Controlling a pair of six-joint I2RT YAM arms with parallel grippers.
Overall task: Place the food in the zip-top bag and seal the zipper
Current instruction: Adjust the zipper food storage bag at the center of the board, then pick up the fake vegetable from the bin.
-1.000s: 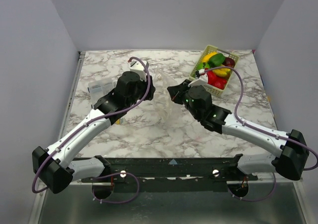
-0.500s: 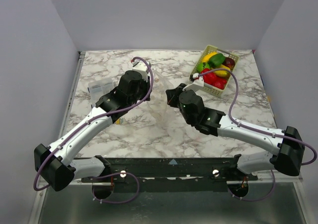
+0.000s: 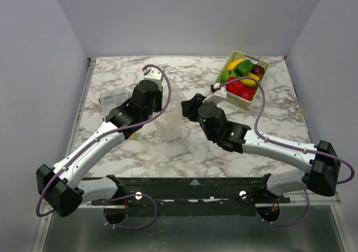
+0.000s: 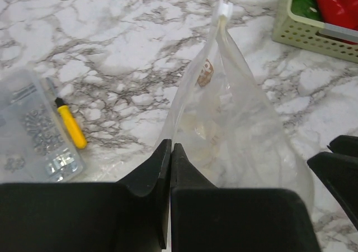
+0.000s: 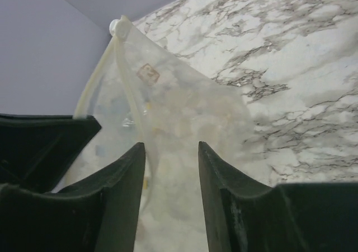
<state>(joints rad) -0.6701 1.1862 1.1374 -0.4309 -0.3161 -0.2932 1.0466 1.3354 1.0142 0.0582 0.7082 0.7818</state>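
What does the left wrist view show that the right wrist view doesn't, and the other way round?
Left wrist only: a flat clear plastic box of screws with a small yellow stick beside it; a corner of the pale-green lattice basket holding a glossy red toy pepper. Right wrist only: the lilac wall, and the bag framed between the right gripper and its parted fingers. Both: the left gripper with its fingers pinched shut on the edge of the clear crinkly plastic zip-top bag, the bag's white slider tab, the marble table.
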